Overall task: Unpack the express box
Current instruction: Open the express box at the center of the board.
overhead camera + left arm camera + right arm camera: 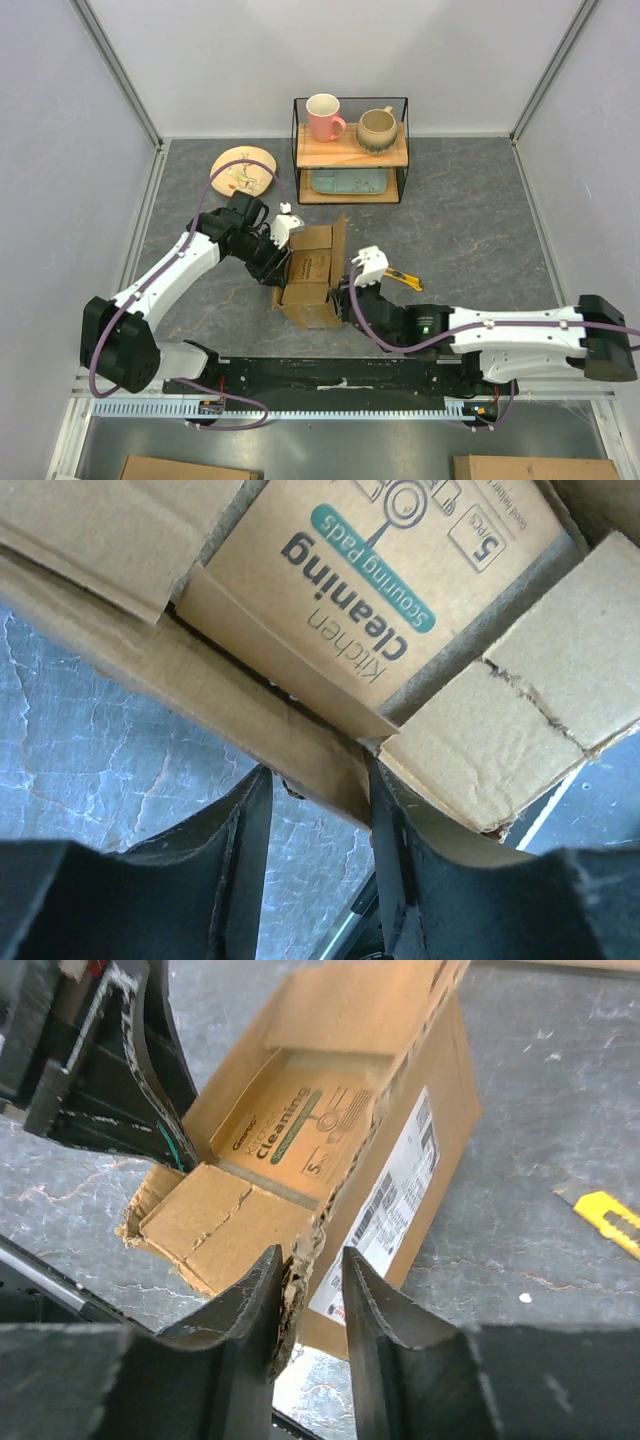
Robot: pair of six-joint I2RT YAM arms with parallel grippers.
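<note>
Express box (308, 305) sits open near the middle of the bench (480, 210), flaps spread, with a cardboard packet (295, 1125) printed "Kitchen cleaning" lying inside. The left fingers (245, 860) stand apart at the edge of its left wall, and the right fingers (255, 1310) stand slightly apart astride its torn near corner. A yellow knife (405, 281) lies just right of the box.
</note>
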